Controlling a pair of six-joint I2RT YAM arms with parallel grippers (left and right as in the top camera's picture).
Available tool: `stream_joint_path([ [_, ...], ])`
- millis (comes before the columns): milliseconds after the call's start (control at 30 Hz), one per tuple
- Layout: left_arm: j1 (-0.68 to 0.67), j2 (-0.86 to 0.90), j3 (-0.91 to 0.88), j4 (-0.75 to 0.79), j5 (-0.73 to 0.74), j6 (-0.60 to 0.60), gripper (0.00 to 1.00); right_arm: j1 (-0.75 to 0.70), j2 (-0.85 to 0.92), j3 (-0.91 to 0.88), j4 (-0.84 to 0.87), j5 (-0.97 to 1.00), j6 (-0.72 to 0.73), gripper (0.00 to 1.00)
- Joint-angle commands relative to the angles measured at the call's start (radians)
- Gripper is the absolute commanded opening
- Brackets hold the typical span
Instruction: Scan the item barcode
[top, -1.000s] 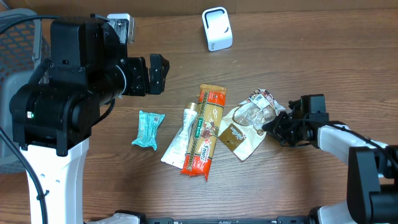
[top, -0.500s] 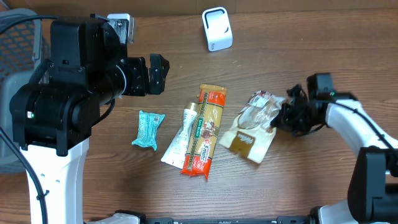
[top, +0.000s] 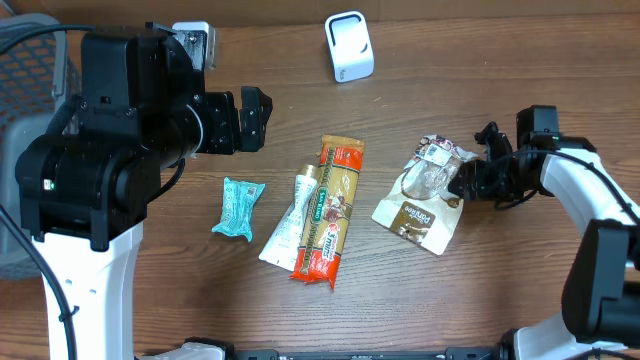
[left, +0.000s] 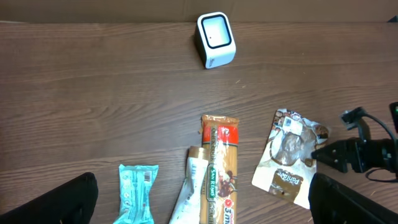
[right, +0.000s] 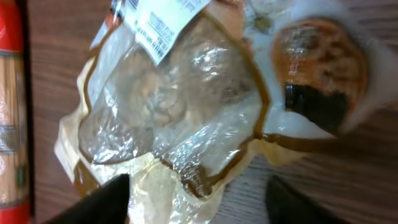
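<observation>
Picking up is the step in hand: the snack bag (top: 425, 195) lies flat on the table (top: 500, 80) toward 3 o'clock, its white label (right: 165, 25) facing up. The right gripper (top: 465, 180) sits at the bag's 3 o'clock edge, jaws spread and, as far as the blurred wrist view shows, pinching nothing. Next it must close on that edge, lift, and turn the label to the scanner (top: 348, 46) at 12 o'clock. Bare wood lies between; the long bar (top: 330, 212) lies near at 9 o'clock. The left gripper (top: 255, 118) hangs wide open, empty
</observation>
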Motion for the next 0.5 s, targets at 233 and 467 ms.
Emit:
stream_joint_path([
  [233, -0.001, 0.002, 0.006, 0.004, 0.006, 0.022, 1.00, -0.006, 0.060, -0.051, -0.022, -0.202, 0.055, 0.99],
  [467, -0.001, 0.002, 0.006, 0.004, 0.007, 0.022, 1.00, -0.023, 0.060, -0.206, 0.128, -0.338, 0.066, 0.99],
])
